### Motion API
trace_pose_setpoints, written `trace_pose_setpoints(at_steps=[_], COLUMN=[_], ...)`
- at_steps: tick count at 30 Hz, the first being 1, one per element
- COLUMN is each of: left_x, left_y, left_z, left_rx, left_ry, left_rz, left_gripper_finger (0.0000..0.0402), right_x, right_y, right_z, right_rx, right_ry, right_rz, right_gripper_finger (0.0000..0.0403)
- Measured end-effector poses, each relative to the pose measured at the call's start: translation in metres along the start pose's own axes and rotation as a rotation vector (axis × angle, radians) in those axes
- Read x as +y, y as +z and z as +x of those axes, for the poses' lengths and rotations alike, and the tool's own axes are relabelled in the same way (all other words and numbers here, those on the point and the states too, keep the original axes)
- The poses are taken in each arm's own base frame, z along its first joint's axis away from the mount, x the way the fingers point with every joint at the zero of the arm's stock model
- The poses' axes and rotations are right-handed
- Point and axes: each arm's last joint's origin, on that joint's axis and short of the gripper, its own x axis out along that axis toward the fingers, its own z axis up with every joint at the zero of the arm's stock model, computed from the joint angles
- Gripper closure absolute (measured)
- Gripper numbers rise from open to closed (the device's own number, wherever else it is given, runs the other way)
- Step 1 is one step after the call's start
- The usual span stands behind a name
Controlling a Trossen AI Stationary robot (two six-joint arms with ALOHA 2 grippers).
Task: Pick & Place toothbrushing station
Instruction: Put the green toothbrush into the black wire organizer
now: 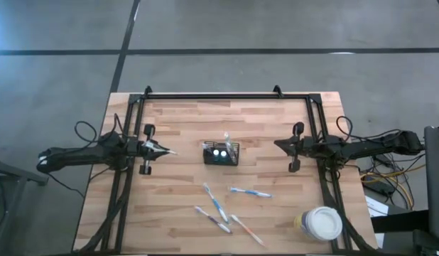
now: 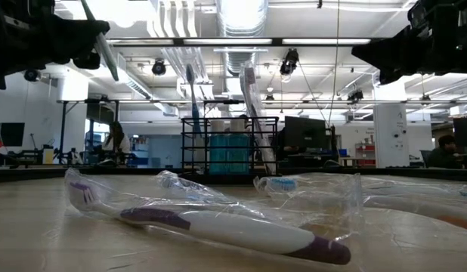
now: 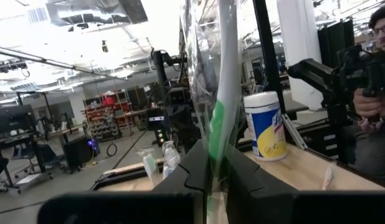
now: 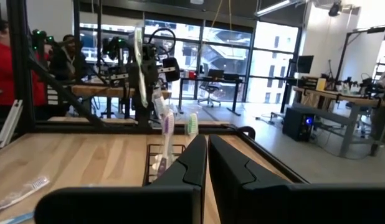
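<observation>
The little black wire caddy (image 1: 221, 153) sits in the middle of the wooden tabletop (image 1: 177, 128). It already has some toothbrushes standing up in it. In the low view they poke out of the top, and one wrapped brush leans to the side.

The left claw (image 1: 165, 151) is up in the air, off to the left of the caddy and well apart from it. Its two fingers are squeezed tight on a wrapped toothbrush (image 3: 222, 106). The left wrist view shows the green and white brush in its clear bag, pinched between the dark fingers and sticking far out past them.

The right claw (image 1: 278, 145) waits on the other side of the caddy, also in the air. Its fingers are pressed together and it holds nothing.

More wrapped toothbrushes (image 1: 218, 206) lie on the tabletop near the front edge. A round tub with a white lid (image 1: 320, 222) stands near the front right corner.

What could go wrong? The bag is smooth and slippery, so the brush might slide or twist in the left claw's grip. The brush is long and the caddy's holes look small, so the tip could miss the hole and hit the wire rim. It could also bump the brushes already inside. The caddy looks light, so a push from the side might make it slide or tip over.
</observation>
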Motion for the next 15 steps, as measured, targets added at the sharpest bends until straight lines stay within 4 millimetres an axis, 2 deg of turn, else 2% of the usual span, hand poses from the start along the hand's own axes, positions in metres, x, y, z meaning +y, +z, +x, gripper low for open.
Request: trace_pose_setpoints(at_steps=[8, 15], left_x=[0.001, 0.009], left_y=[0.002, 0.031], left_z=[0.000, 0.013], left_rx=[0.001, -0.020], left_ry=[0.032, 0.022], left_rz=[-0.010, -0.055], left_gripper_finger=[0.0379, 0.0379], right_x=[0.000, 0.000], right_y=[0.000, 0.001], right_z=[0.000, 0.000], right_rx=[0.003, -0.005], right_ry=[0.000, -0.003], right_rz=[-0.001, -0.006], right_gripper_finger=[0.0390, 0.0390])
